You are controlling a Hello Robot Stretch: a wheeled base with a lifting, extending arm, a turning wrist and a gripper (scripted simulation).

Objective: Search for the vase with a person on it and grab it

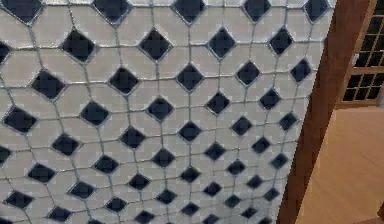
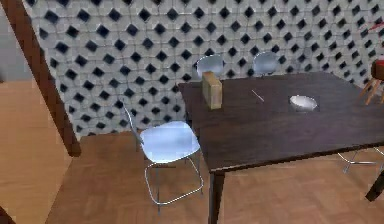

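A dark wooden table [image 2: 270, 135] stands in the arm side view's right half. At its far right end, cut by the picture's edge, stands a small reddish-brown thing [image 2: 377, 82] whose shape I cannot make out. On the table also stand a tan box-like block [image 2: 212, 91], a shallow white dish [image 2: 303, 102] and a thin pale stick [image 2: 257, 96].
A wall of white tiles with dark diamonds [image 1: 150, 110] is close ahead, with a brown wooden post [image 1: 325, 110] and a barred window [image 1: 365, 70] to its right. A pale metal chair [image 2: 168, 145] stands at the table's left end, and two more chair backs [image 2: 210, 66] stand behind it.
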